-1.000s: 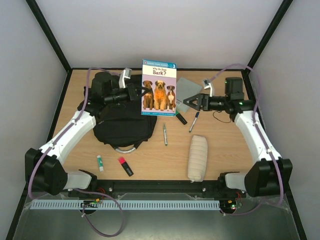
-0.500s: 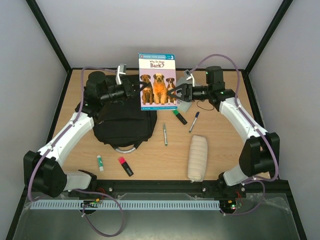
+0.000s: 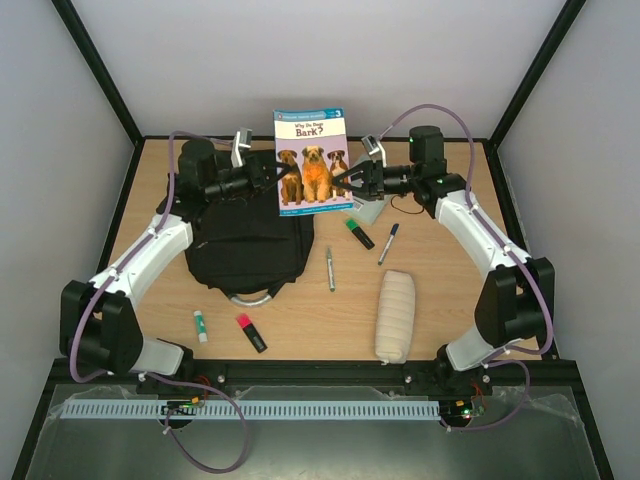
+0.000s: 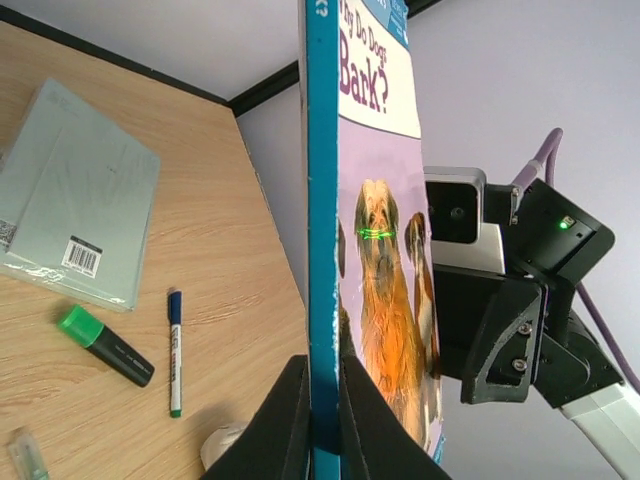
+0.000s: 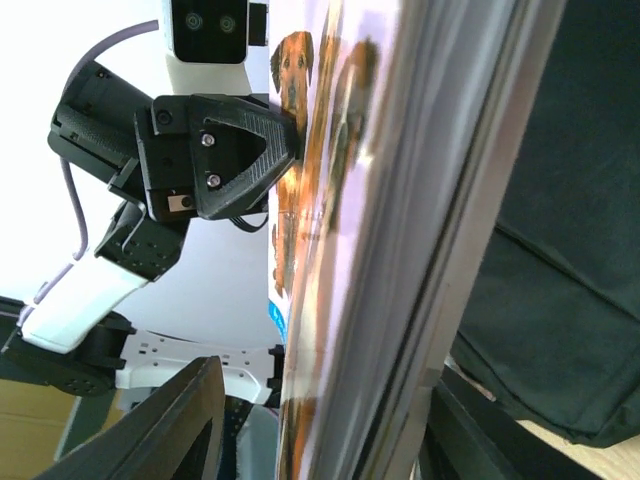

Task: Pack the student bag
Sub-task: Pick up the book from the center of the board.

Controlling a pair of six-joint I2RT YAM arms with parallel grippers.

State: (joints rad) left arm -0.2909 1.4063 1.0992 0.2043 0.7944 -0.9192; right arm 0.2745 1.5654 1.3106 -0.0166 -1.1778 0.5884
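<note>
Overhead view of a wooden table with two white and black robot arms. In the upper middle of the frame, a children's book (image 3: 312,160) with three dogs on its cover stands upright in the air, cover facing the camera.

The left gripper (image 3: 268,178) is clamped on the book's left edge. The left wrist view shows its two fingers (image 4: 290,425) pinched tight on the spine.

The change is on the right. A second ago the right gripper (image 3: 348,183) hung well apart from the book, over the right part of the table. It has since swung in to the book's right edge, and its jaws have narrowed. In the right wrist view the page edges sit between the jaws, but one finger (image 5: 185,420) stands clear of the cover, so this claw is open around the book and not gripping it. The book has also risen a little and tilted slightly.

The student bag (image 3: 245,250) lies flat at left centre, below the left arm, where it lay a second ago. Whether its opening is unzipped cannot be told.

This looks like a two-handed hold or a handover being set up, ahead of carrying the book to the bag. Highlighters, pens, a glue stick (image 3: 200,325) and a white pouch (image 3: 395,315) wait unpacked on the table.
</note>
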